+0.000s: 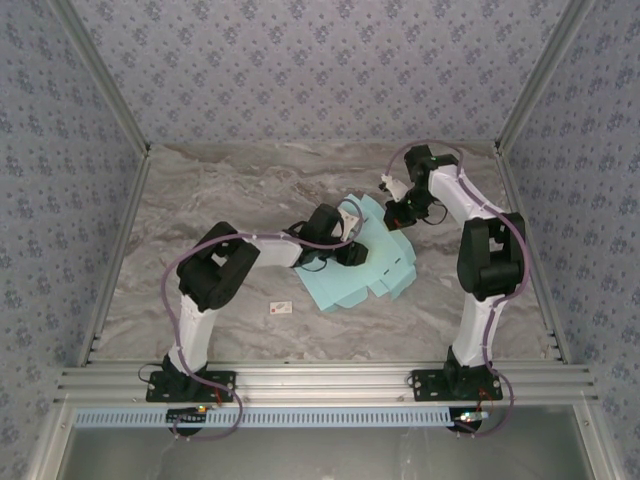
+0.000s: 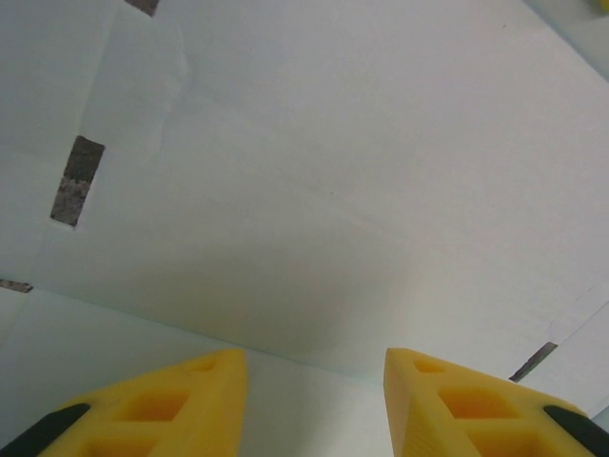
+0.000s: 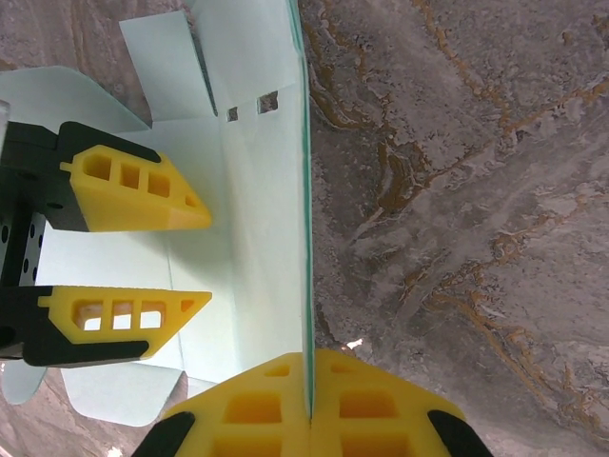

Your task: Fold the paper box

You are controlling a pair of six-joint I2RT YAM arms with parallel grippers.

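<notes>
The paper box is a mint die-cut sheet lying mostly flat in the middle of the table. My right gripper is shut on the edge of one panel, which stands upright off the marble. In the top view the right gripper is at the sheet's far right corner. My left gripper is over the sheet's middle, fingers pointing down at it. It shows in the right wrist view as the left gripper, open, with only flat card between its fingers. In the left wrist view the card rises just ahead of the left gripper.
A tiny white tag with a red mark lies on the marble table left of the sheet. Patterned walls close in the back and sides. An aluminium rail runs along the near edge.
</notes>
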